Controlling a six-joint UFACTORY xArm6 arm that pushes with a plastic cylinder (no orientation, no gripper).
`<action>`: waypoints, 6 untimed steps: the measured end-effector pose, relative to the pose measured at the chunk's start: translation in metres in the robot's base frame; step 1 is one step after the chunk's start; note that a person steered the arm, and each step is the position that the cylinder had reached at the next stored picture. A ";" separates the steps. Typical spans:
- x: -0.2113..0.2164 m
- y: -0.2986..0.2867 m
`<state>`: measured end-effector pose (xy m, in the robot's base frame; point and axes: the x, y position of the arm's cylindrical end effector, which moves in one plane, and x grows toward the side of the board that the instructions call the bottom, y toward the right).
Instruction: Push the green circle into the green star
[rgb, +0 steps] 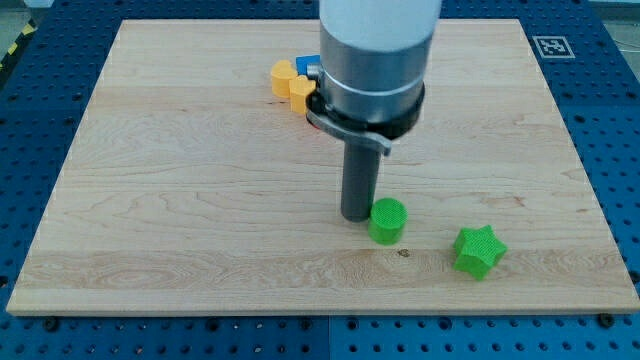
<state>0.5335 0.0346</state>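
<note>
Camera view: green circle (388, 221), a short upright cylinder with its round face up and no long axis, sits low on the board (180, 200). My tip (358, 216) touches its left side; a bare rod, no fingers. Green star (478, 251) lies apart to its right. Yellow blocks (291, 83) and a blue block (308, 65) cluster near the top.

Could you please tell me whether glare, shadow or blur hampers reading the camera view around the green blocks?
Camera view: even lighting, no glare on the board; only soft shadows beside the green circle and green star; both sharp; my tip sits just left of the circle; the arm hides blocks at top.
</note>
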 end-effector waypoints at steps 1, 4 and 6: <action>-0.001 -0.017; 0.010 0.033; -0.018 0.049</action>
